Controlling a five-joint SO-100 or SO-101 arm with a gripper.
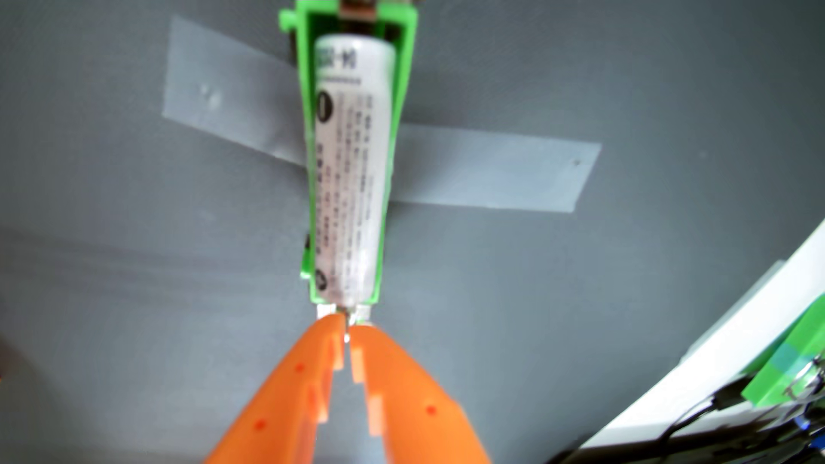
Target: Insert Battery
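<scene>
A white cylindrical battery [352, 165] with grey print lies lengthwise inside a green battery holder [404, 76] in the upper middle of the wrist view. The holder runs from the top edge down to a metal contact tab [364, 312] at its near end. My orange gripper [346, 323] comes up from the bottom edge. Its two fingertips nearly meet, with a thin slit between them, right at the holder's near end by the metal tab. Nothing is held between the fingers.
The holder is fixed to a grey tabletop [134, 290] by strips of clear tape [491, 171] running out to both sides. At the lower right stand a white board edge [714, 379], green tape [794, 357] and dark cables [696, 419].
</scene>
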